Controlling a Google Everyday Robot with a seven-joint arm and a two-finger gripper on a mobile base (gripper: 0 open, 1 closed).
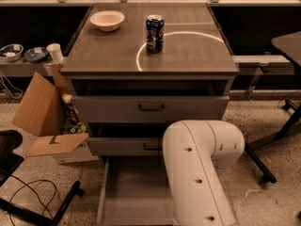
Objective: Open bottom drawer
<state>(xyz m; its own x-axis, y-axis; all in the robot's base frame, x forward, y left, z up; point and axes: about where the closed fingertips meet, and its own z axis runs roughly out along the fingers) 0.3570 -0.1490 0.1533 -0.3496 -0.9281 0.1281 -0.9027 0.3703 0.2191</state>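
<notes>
The bottom drawer [134,192] of the grey cabinet stands pulled far out toward me, its plain grey tray showing and bare. Its front and handle lie below the frame edge. The mid-height drawer front [122,146] above it is slightly out, and the tallest front [150,108] with its dark bar handle sits above that. My white arm [200,168] reaches down over the right half of the open drawer. The gripper is below the frame, out of view.
On the cabinet top [108,55] stand a white bowl [107,20] and a blue can [154,33]. An open cardboard box [47,121] stands on the floor to the left. A black chair base [28,206] is at lower left and a table leg [277,135] at right.
</notes>
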